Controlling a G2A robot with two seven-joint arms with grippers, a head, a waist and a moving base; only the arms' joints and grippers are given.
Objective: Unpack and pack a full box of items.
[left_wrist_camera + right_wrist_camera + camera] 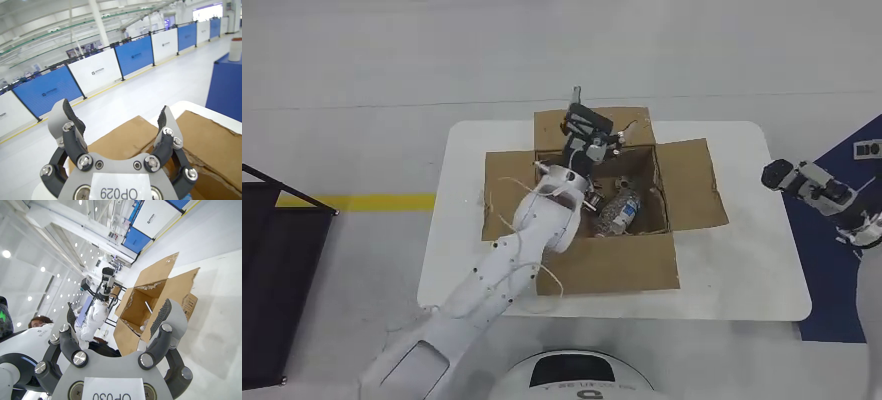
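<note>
Left gripper [115, 106] hangs open and empty over the far side of the cardboard box [504, 195] on the table [732, 285] — a plastic bottle [620, 212] inside — while the right gripper [119, 304], also open, sits off the table's edge.

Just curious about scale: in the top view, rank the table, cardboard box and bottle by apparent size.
Largest: white table.
Next: cardboard box, flaps spread.
Smallest: plastic bottle inside the box.

Bright ceiling lights [6, 254], soft shadows
</note>
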